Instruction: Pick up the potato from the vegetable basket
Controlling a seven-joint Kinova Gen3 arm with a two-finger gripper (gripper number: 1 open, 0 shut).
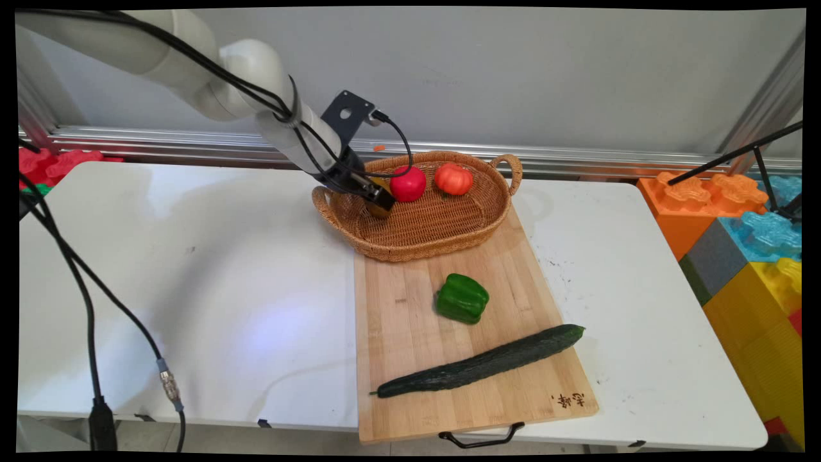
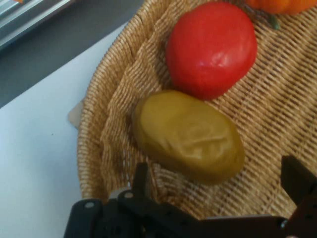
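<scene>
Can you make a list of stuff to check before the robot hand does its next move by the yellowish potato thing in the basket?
1. Gripper open: ok, the fingers stand apart, one on each side of the potato's near end.
2. Potato free of the fingers: ok, it lies in the wicker basket, not clamped.
3. Room beside the potato: not ok, the red apple sits touching or nearly touching it.
4. Orange tomato out of the way: ok, it is past the apple.
5. Green pepper and cucumber clear of the hand: ok, both lie on the cutting board, outside the basket.
</scene>
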